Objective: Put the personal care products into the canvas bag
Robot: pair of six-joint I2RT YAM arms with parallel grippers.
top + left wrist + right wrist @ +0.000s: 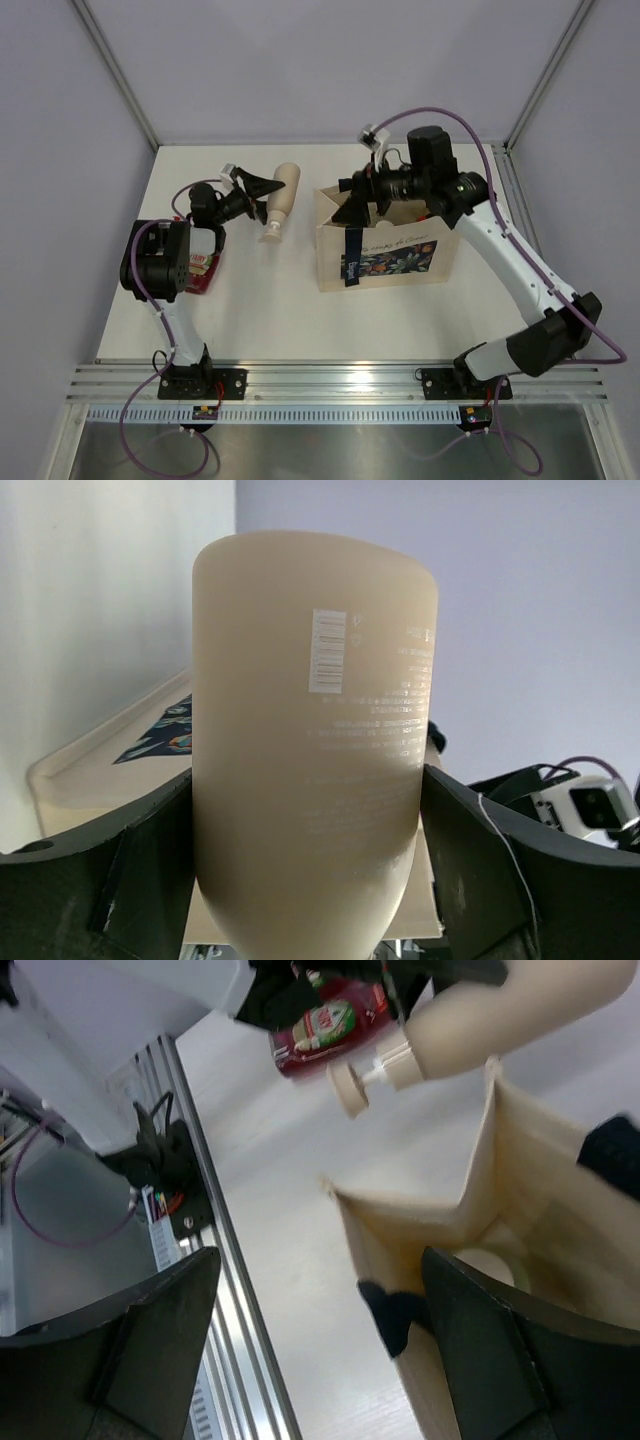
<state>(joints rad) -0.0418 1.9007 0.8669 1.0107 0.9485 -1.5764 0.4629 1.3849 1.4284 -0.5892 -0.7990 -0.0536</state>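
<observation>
My left gripper (263,193) is shut on the beige pump bottle (281,198) and holds it tilted, pump end toward the near side, left of the canvas bag (400,262). In the left wrist view the bottle (315,730) fills the space between the fingers (120,870). A red squeeze bottle (205,272) lies under the left arm. My right gripper (347,203) is open at the bag's left rim. In the right wrist view it (320,1260) straddles the bag's corner (440,1220). The pump bottle (500,1010) and the red bottle (330,1025) show beyond. A pale round shape (492,1265) lies inside the bag. The other bottles are hidden.
The bag stands open at centre right, with a navy strap (351,255) hanging down its front. The metal rail (340,380) runs along the near edge. White walls close in the table on three sides.
</observation>
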